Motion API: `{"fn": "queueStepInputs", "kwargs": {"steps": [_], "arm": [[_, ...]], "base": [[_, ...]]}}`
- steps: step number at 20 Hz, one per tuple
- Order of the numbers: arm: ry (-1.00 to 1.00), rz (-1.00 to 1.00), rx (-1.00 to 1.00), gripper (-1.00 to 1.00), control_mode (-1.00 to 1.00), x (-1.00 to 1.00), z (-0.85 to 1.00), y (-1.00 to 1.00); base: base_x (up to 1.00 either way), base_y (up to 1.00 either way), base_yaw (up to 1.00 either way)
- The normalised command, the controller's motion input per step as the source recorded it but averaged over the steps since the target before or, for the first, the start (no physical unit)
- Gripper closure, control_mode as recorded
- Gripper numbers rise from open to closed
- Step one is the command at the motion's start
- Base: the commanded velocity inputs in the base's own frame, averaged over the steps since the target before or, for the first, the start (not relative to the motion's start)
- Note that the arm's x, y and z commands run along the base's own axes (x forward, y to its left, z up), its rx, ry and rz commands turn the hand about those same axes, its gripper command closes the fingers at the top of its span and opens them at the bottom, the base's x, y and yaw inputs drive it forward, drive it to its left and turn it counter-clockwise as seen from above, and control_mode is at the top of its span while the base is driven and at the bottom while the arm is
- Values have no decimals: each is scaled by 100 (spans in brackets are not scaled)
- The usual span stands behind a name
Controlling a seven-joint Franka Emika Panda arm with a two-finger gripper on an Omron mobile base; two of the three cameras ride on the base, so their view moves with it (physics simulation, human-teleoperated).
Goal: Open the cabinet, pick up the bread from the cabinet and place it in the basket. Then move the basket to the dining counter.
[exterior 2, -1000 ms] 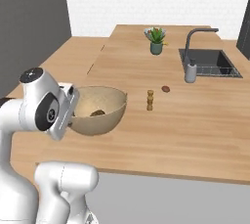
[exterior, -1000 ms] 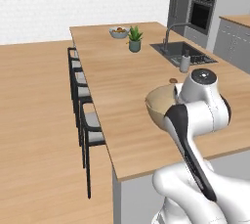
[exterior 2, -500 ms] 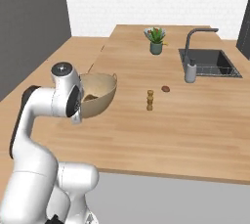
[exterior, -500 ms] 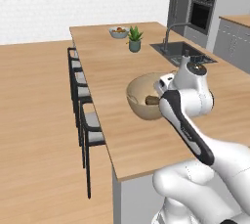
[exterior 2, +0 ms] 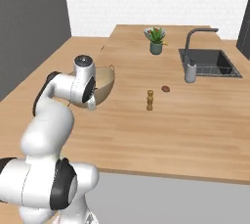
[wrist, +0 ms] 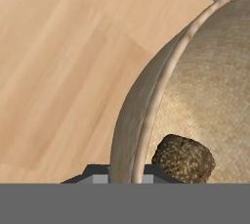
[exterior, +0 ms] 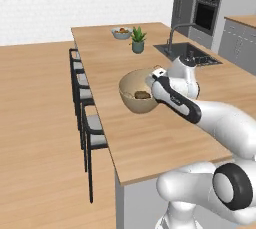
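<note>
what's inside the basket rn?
The bread lies low in the basket, near the wall that the gripper grips. In the hand view, the rim hides part of the countertop.

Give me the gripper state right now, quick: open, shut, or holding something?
Gripper: shut on the rim of the basket, with the bread inside the basket.

the robot is a glossy white arm [exterior: 215,123] built of rounded, bulging segments, with dark grey to black rings at the joints and a large black disc on the near joint. a black band wraps the forearm, and a small grey cap with a dark centre tops the wrist housing [exterior 2: 84,61].
</note>
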Motion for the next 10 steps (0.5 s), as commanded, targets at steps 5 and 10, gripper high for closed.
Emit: {"fn": "queueStepInputs", "kwargs": {"steps": [5, 10], "arm": [[7, 7, -16, 100, -100, 100, -25, -5], [10, 4, -10, 100, -100, 98, -44, -6]], "base": [[0, 0, 0], [0, 0, 0]]}}
